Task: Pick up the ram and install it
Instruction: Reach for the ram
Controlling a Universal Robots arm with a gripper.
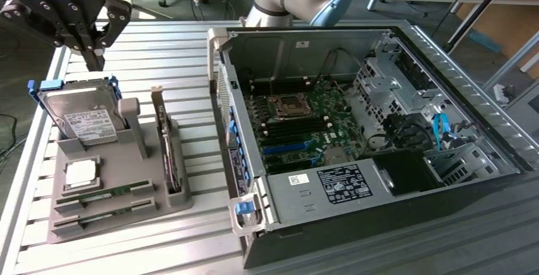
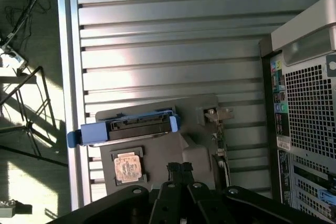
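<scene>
Two ram sticks lie in slots at the near end of a grey holder: one ram and a second ram just in front of it. Both are thin green boards with dark chips. My gripper hangs high above the far end of the holder, over the hard drive, with its black fingers pressed together and nothing between them. In the wrist view the shut gripper points down at the holder, next to the silver processor chip.
The open computer case lies to the exterior view's right, motherboard exposed. A dark expansion card stands upright at the holder's right edge. A square processor chip sits between the hard drive and the ram. Slatted metal table all around.
</scene>
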